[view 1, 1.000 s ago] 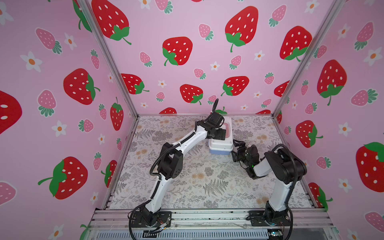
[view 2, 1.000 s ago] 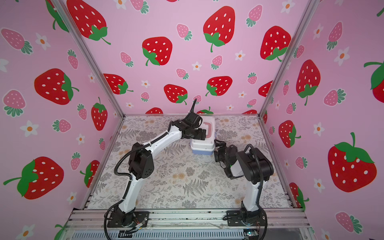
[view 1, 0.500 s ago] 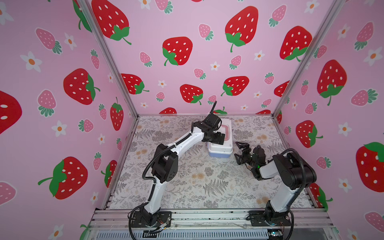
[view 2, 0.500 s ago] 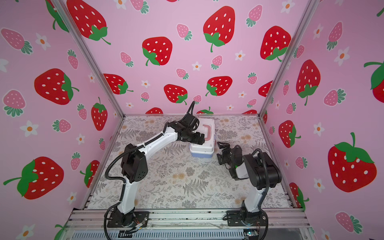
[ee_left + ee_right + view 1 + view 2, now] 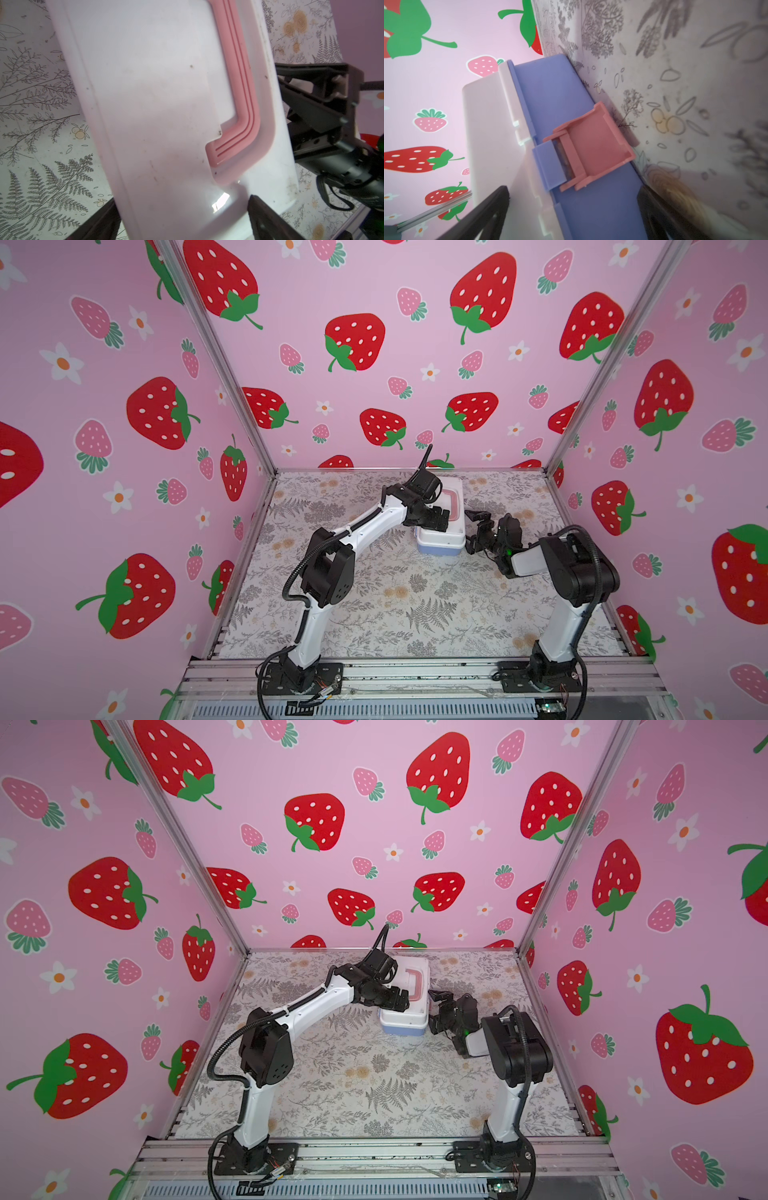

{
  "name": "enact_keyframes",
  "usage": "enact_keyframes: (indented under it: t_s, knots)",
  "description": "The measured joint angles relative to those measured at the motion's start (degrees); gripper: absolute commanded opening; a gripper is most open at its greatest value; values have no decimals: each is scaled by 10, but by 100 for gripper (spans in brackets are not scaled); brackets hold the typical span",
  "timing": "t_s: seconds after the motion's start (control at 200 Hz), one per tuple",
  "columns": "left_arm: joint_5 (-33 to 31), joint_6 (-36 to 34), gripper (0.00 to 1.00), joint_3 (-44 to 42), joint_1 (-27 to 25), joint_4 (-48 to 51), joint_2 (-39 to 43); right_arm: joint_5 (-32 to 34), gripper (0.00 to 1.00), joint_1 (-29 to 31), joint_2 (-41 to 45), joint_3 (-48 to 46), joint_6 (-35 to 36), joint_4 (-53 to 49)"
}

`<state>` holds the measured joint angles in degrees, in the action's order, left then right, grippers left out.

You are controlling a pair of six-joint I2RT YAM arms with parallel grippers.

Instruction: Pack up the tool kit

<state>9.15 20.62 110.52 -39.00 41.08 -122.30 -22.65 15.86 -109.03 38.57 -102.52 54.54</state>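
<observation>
Top views: floral mat (image 5: 415, 605); strawberry walls (image 5: 299, 294).

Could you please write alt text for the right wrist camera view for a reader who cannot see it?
Close-up of the tool kit from the side: white lid shut on blue base, pink latch folded down against the base, apparently unfastened. The open right gripper frames it, with floral table and strawberry wall behind.
</observation>
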Motion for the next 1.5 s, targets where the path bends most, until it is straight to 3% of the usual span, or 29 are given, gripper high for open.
enact_keyframes:
  t_s: [0.325, 0.545, 1.09, 1.496]
  knots:
    - [1, 3, 95, 7, 0, 4, -5, 29, 99, 0, -6, 51, 2, -80]
    - [10, 12, 95, 23, 4, 13, -17, 54, 99, 5, -17, 63, -22, -78]
    - [35, 17, 95, 20, 3, -14, -24, 85, 100, -7, -66, 52, -83, 63]
    - [42, 17, 95, 15, 2, -23, -24, 58, 93, -37, -77, 82, -89, 123]
